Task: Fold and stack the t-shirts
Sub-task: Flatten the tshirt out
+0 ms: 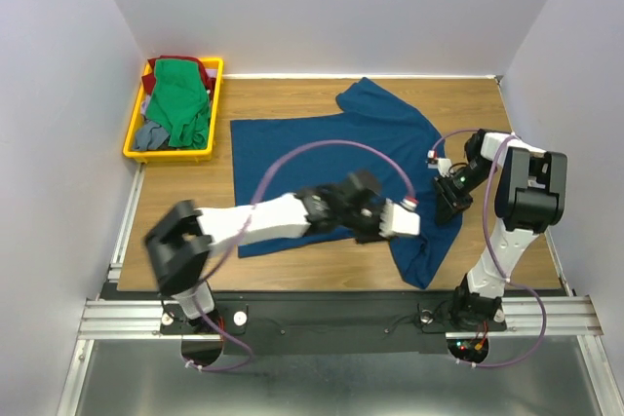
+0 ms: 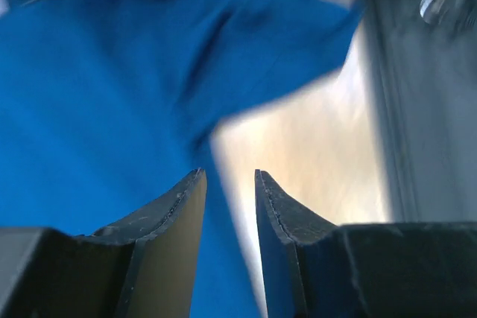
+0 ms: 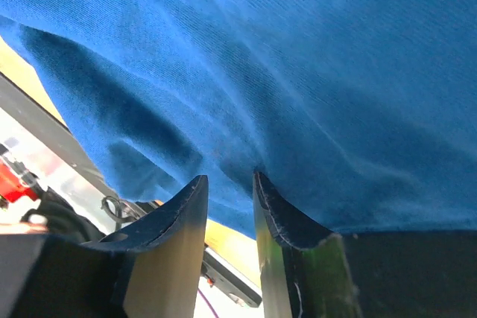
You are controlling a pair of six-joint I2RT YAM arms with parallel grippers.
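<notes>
A large blue t-shirt (image 1: 312, 143) lies spread on the wooden table, with its right part bunched and trailing toward the front edge. No print shows on it. My left gripper (image 1: 408, 221) reaches across over its front right part. In the left wrist view its jaws (image 2: 227, 173) stand slightly apart and empty above the shirt's edge (image 2: 112, 94). My right gripper (image 1: 448, 204) is at the shirt's right edge. Its jaws (image 3: 229, 176) stand slightly apart, with the tips against the cloth (image 3: 298, 50) and nothing between them. The green shirt (image 1: 180, 104), the dark red one (image 1: 180, 61) and the grey-blue one (image 1: 151, 135) lie in a heap.
The heap lies in a yellow plastic tray (image 1: 132, 133) at the back left of the table. Bare wood (image 2: 313, 154) shows to the right of the shirt. White walls close in three sides, and a metal rail (image 1: 341, 314) runs along the front.
</notes>
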